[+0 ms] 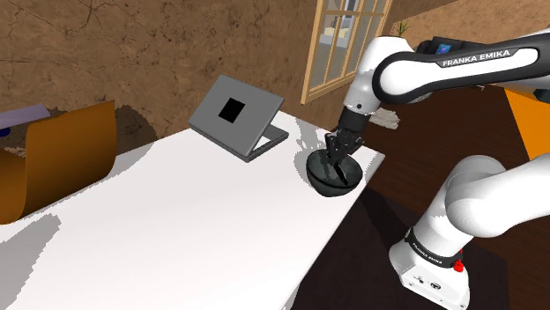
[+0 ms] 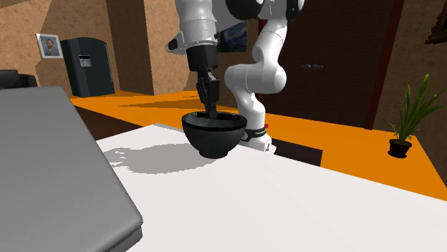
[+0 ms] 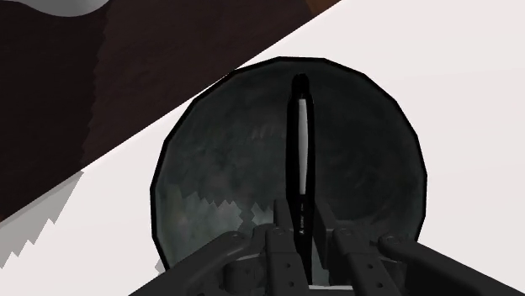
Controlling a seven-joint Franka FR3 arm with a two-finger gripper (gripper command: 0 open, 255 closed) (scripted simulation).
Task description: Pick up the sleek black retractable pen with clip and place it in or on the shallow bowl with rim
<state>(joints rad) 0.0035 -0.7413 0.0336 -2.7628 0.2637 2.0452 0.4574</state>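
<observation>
The hand (image 3: 296, 231) is seen closed on the black pen (image 3: 299, 143), which is clasped between the two fingers (image 3: 282, 220) by its upper end. From the grip the pen runs at a marked slant to the line of the fingers, so its long axis is well off the axis of the hand, and its free end is pointed down into the dark bowl (image 3: 219, 151). In the two exterior views the hand is held almost upright and is lowered to the level of the rim, with the pen inside the hollow. Whether the tip is already touching the bottom cannot be told. The bowl is placed on the white desk (image 3: 437, 84), close to the desk edge on the side of the stand and not far from a corner. The pen is judged to be fully within the rim, so it is expected that only an opening of the fingers is needed; since it is held aslant, it would probably tip against the wall. Farther away, toward the opposite edge, a grey laptop (image 1: 234, 114) is standing open.
</observation>
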